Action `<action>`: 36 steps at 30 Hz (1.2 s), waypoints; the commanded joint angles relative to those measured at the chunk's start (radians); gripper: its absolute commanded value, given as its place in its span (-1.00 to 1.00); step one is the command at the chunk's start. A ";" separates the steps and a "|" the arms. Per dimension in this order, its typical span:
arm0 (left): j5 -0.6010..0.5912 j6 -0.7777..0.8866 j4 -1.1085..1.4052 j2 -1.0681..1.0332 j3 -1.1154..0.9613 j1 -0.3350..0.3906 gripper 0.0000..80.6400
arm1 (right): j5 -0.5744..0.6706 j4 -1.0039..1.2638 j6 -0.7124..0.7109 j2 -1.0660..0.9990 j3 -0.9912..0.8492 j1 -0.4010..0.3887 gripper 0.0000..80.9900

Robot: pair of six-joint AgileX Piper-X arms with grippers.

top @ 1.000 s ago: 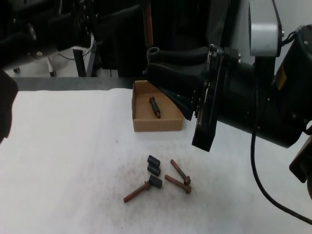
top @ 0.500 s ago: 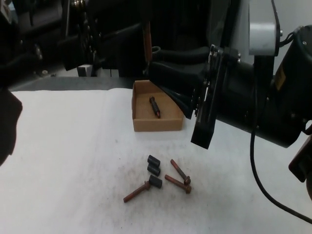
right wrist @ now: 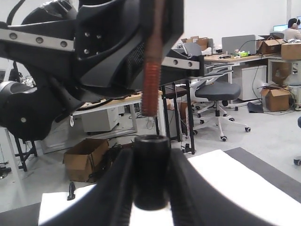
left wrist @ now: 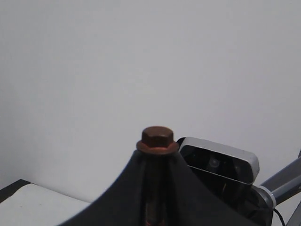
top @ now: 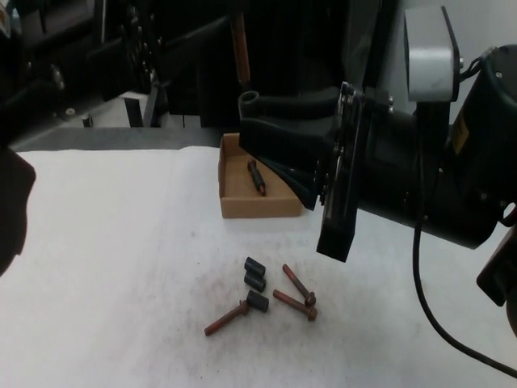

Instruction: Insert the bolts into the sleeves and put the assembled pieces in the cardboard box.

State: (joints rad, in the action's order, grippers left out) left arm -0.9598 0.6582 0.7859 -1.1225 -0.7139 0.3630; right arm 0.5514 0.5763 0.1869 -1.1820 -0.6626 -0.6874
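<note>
Left hand [left wrist: 157, 162]: fingers pinched on a rust-coloured bolt [left wrist: 157, 140], its hex head standing clear of the fingertips.
Right hand [right wrist: 151, 157]: fingers clamped on a black sleeve [right wrist: 151, 181], whose open end faces the bolt's threaded tip across a small gap.
High view, centre: cardboard box [top: 260, 206] on the white bench [top: 105, 267], with one assembled piece [top: 256, 176] inside.
High view, lower centre: three loose sleeves [top: 255, 282] and three loose bolts [top: 295, 283], clustered close together.
</note>
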 commanded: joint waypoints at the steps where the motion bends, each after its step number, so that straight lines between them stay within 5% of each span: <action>1: -0.009 0.009 0.018 0.007 -0.004 0.004 -1.00 | 0.006 0.012 0.005 0.009 -0.010 -0.001 -0.98; 36: 0.001 -0.041 -0.039 0.007 -0.004 0.038 -1.00 | 0.001 0.033 0.000 0.009 -0.010 0.003 -0.98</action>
State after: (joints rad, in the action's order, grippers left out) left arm -0.9429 0.6316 0.7530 -1.1225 -0.7139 0.3980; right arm 0.5514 0.5967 0.1869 -1.1820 -0.6626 -0.6874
